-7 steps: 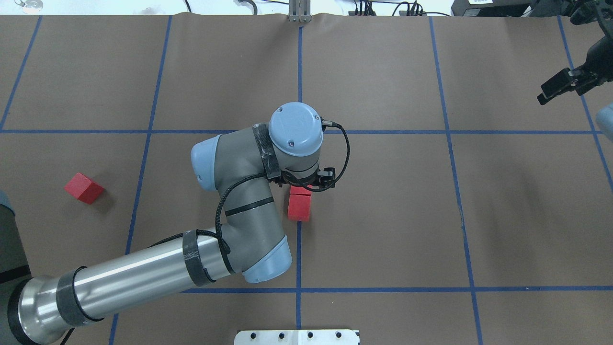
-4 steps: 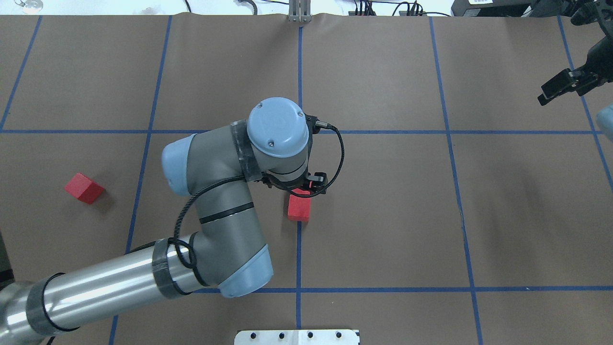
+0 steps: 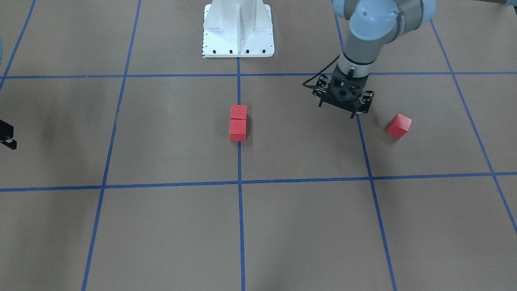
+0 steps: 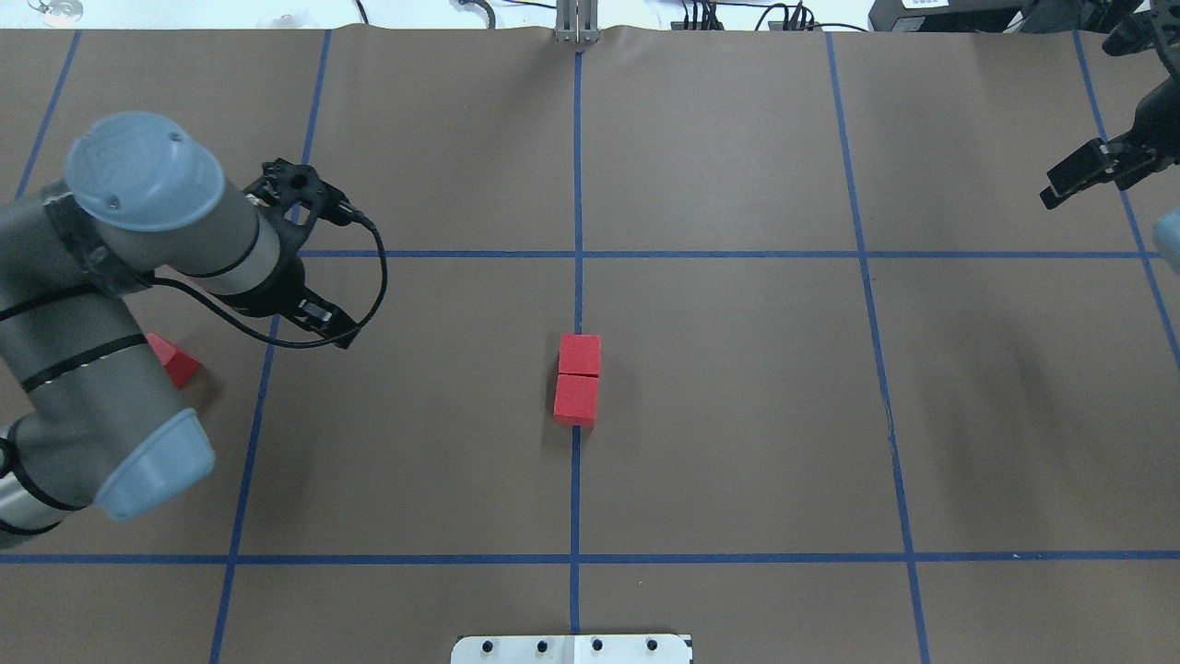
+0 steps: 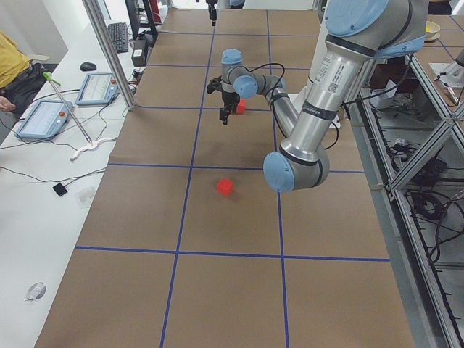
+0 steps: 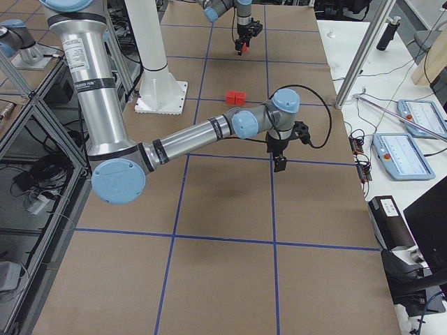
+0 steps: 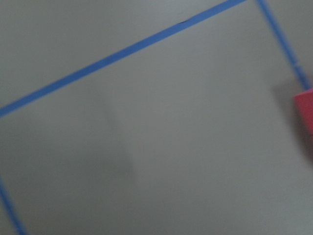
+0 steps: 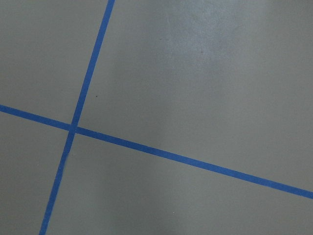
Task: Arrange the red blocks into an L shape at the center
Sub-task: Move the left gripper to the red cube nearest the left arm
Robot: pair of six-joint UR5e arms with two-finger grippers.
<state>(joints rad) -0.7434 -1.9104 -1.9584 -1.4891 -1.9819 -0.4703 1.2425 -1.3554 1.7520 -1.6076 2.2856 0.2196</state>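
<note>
Red blocks; left hand spread, empty.
Pair touched; third block lay beside that hand, half-hidden overhead; right hand: spread, empty.

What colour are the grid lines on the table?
Blue; the grid lines show best in the overhead exterior view.

We are looking at a brown table that is carrying a grid of blue tape lines. Two red blocks are lying touching (on a tape line), well apart from the left gripper. A third red block is sitting askew near the gripper's opposite side. A white base plate is standing beyond.
</note>
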